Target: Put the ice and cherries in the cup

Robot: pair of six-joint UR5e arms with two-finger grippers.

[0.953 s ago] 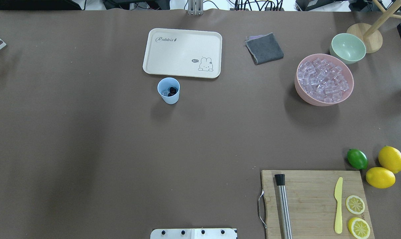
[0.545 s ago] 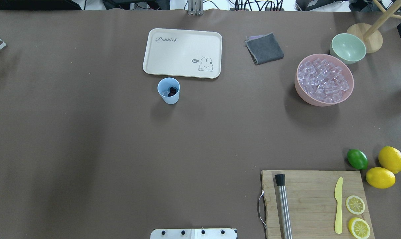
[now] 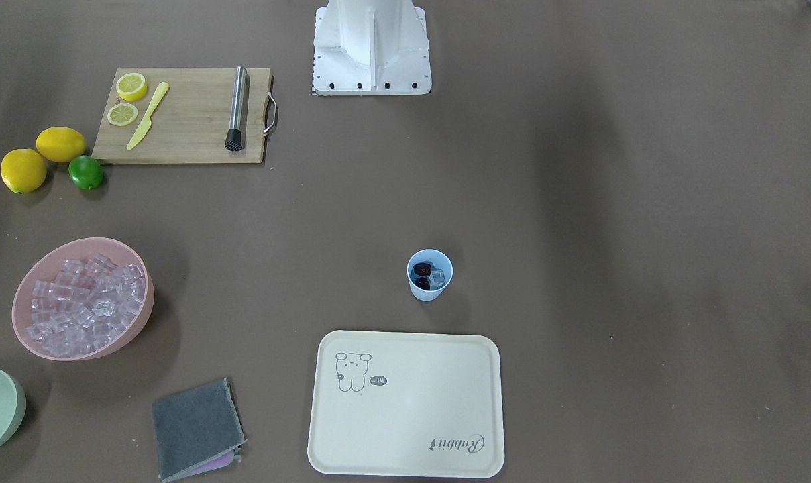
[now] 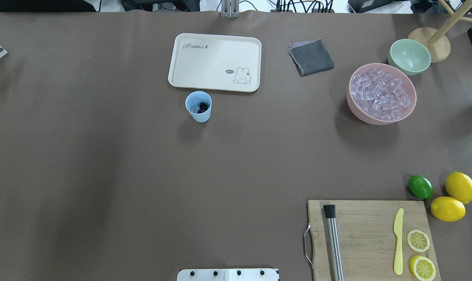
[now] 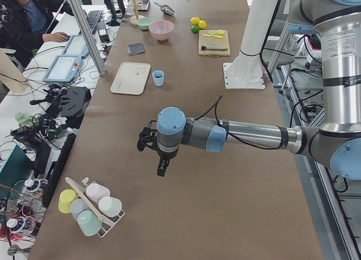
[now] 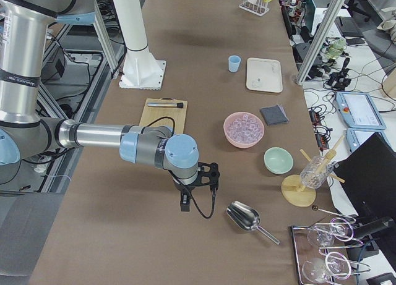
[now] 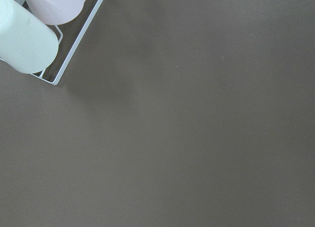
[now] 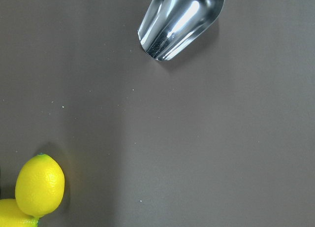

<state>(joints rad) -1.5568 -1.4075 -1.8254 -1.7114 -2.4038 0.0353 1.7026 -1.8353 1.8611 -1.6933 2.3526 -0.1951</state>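
The light-blue cup (image 4: 198, 107) stands upright just in front of the cream tray and also shows in the front-facing view (image 3: 430, 275). Inside it lie the dark cherries (image 3: 421, 270) and a clear ice cube (image 3: 437, 279). Many more ice cubes (image 4: 379, 93) fill the pink bowl (image 4: 409, 102) at the right. My left gripper (image 5: 162, 168) hangs over bare table far to the cup's left, and my right gripper (image 6: 184, 204) hangs far to its right near a metal scoop. Both show only in the side views, so I cannot tell whether they are open or shut.
A cream tray (image 4: 214, 62), a grey cloth (image 4: 311, 57) and a pale green bowl (image 4: 409, 56) stand at the back. A cutting board (image 4: 370, 238) with muddler, knife and lemon slices, a lime (image 4: 420, 186) and lemons (image 4: 460, 187) are front right. A metal scoop (image 8: 179, 20) and a cup rack (image 7: 37, 35) lie at the table's ends.
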